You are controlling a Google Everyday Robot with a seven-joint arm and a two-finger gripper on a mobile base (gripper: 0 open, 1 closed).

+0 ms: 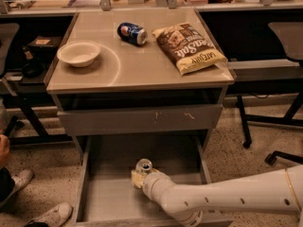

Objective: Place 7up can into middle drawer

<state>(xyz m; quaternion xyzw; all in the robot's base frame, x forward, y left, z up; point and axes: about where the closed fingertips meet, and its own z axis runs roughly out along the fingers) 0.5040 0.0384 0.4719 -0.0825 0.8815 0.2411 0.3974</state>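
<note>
The 7up can, pale with a shiny silver top, stands upright inside the open middle drawer, near the middle of its grey floor. My gripper reaches in from the lower right on a white arm and is around the can's lower body, shut on it. The can's lower part is hidden by the gripper.
On the cabinet top lie a white bowl, a dark blue can on its side and a brown chip bag. A grey drawer front with scratches is above. Office chair bases stand at right; a person's shoes are at lower left.
</note>
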